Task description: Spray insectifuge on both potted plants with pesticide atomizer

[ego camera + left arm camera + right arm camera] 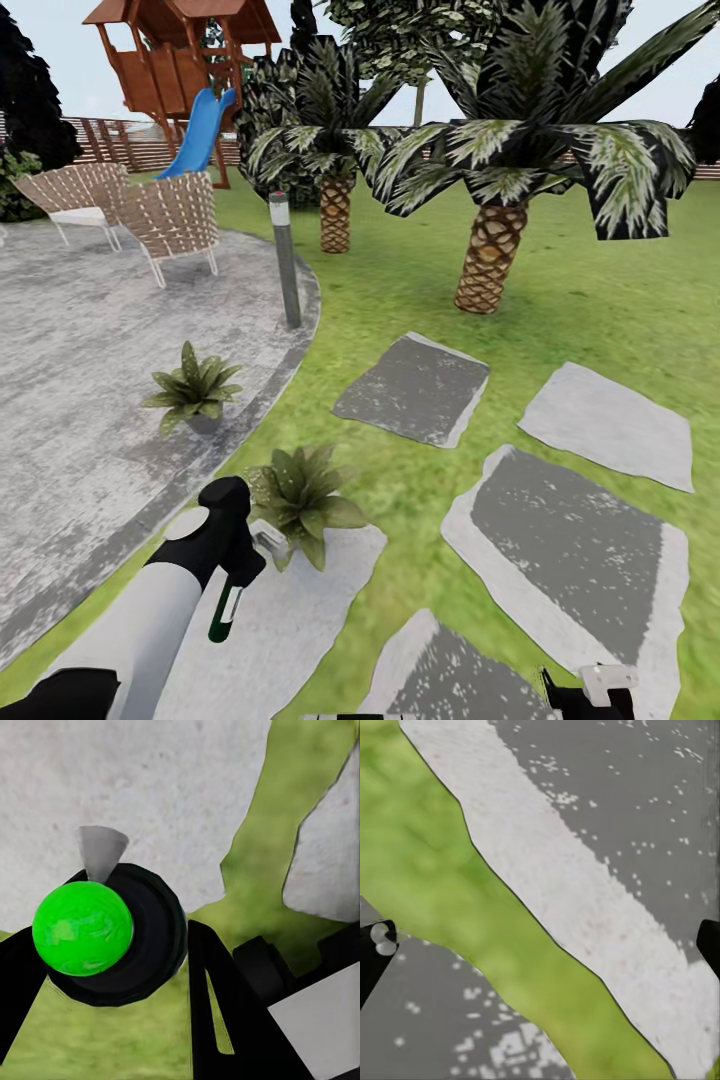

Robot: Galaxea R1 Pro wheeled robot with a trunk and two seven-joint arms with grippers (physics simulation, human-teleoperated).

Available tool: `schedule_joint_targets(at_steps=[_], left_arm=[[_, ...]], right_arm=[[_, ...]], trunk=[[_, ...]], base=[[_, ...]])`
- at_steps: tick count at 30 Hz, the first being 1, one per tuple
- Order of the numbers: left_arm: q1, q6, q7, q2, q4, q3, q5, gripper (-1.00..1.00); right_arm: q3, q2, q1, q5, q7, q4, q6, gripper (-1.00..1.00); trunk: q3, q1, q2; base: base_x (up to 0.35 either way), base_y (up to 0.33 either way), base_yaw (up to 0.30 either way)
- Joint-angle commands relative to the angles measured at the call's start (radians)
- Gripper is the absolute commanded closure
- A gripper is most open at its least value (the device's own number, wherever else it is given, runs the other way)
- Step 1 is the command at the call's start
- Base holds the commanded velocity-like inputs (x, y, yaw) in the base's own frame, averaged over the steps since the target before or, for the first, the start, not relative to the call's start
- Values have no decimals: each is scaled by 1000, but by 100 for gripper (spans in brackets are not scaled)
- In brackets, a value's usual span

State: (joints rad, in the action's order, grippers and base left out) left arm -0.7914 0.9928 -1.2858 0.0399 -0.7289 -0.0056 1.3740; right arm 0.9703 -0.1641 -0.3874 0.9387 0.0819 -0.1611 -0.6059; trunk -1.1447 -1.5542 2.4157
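I have the pesticide atomizer (225, 608) in the left gripper (240, 560), fingers clamped on it, bottle hanging down over the pale stepping stone (300, 600) beside the patio edge. The nearer potted plant (300, 492) sits just beside the gripper at that stone's far edge; the second potted plant (195, 388) stands on the patio (80, 330) near its curved rim.

Risks, as I judge them:
- Nozzle direction is uncertain. The left wrist view gives a green round end (82, 928) inside a dark ring and a grey wedge (101, 849) over stone, so spray may land on paving, not leaves.
- Gripper is close to the near plant; a swing could knock the small pot.
- Partial coverage likely if I spray from one side only.

Hard to read:
- Near plant's pot is hidden by leaves and arm.
- Right gripper (590, 690) is cut off at the head view's bottom edge. Its fingers (375, 952) appear at opposite edges of the wrist picture, so spread apart, empty.
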Motion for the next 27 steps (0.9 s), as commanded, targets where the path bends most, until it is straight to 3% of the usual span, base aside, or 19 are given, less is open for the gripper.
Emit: schedule_joint_targets(at_steps=[1,8,14,19,27], left_arm=[[0,9,-10,0,-1,-1,10,100],[0,9,-9,-6,5,5,15,100],[58,7,81,-18,3,10,8,100],[63,6,90,-14,-1,73,6,100],[63,5,92,-8,-2,99,6,100]], right_arm=[[8,0,-1,1,9,0,-3,-100],[8,0,-1,2,9,2,-3,-100],[8,0,-1,2,9,2,-3,-100],[8,0,-1,3,9,2,-3,-100],[8,0,-1,3,9,2,-3,-100]], trunk=[[-1,0,0],[-1,0,0],[-1,0,0],[-1,0,0],[-1,0,0]], base=[[3,-272,1],[0,-272,192],[0,-272,276],[14,-266,277],[99,-58,277]])
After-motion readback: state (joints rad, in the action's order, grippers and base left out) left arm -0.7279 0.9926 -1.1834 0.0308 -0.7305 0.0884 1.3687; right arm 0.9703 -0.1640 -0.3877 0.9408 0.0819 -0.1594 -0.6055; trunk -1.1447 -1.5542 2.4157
